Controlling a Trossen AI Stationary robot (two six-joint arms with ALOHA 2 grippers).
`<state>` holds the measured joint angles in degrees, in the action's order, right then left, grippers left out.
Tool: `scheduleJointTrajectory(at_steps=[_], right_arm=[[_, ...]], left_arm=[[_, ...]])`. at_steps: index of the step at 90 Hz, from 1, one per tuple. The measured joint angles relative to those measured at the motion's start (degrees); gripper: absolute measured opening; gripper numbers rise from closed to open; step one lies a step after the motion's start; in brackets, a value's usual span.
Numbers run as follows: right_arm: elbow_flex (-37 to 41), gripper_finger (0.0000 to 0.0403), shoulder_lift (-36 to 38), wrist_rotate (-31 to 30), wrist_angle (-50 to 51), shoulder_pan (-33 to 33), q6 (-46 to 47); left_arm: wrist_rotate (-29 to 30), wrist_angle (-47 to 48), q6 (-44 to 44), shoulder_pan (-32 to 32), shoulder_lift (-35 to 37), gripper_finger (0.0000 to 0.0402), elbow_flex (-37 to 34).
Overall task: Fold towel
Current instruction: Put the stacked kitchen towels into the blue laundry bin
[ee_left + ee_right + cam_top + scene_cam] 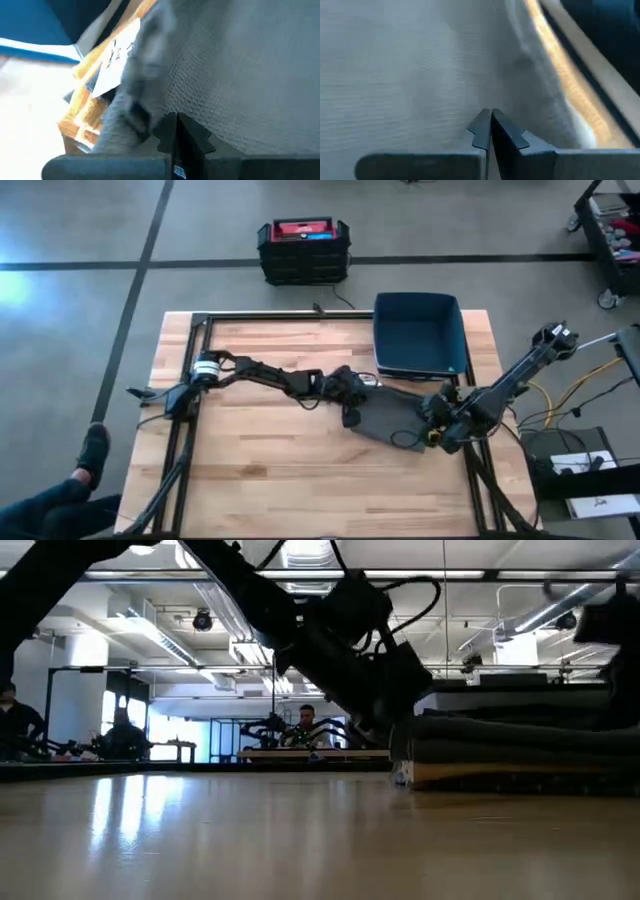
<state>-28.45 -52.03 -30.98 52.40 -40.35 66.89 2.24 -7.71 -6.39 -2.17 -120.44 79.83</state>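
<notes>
Grey towel [240, 70] at the jaws: matt woven cloth (waffle texture); table [270, 470] smooth pale wood.

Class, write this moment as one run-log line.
task: fold towel | left gripper: shut on towel | right gripper: shut on towel | towel: flat on stack of folded cloths beside blue bin

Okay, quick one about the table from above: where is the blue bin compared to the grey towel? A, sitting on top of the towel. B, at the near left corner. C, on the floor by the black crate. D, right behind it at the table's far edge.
D: in the high view the blue bin sits at the table's far edge, just beyond the grey towel.
</notes>
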Motion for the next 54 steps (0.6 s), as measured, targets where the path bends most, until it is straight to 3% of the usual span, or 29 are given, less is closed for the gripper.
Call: scheduleJointTrajectory(at_steps=[12,23,54], right_arm=[[-7.5,0.0002,1.1,8.1,4.9,-0.5,7.9],[-7.8,0.0035,2.0,13.5,6.0,-2.3,15.7],[-2.6,0.0221,0.4,5.9,3.0,-16.1,44.7]], left_arm=[[-0.3,-0.6,0.5,1.4,4.4,0.0,0.2],[-0.3,0.4,1.8,1.2,4.1,0.0,-0.1],[-1.2,-0.7,4.8,0.1,-3.6,0.0,-0.9]])
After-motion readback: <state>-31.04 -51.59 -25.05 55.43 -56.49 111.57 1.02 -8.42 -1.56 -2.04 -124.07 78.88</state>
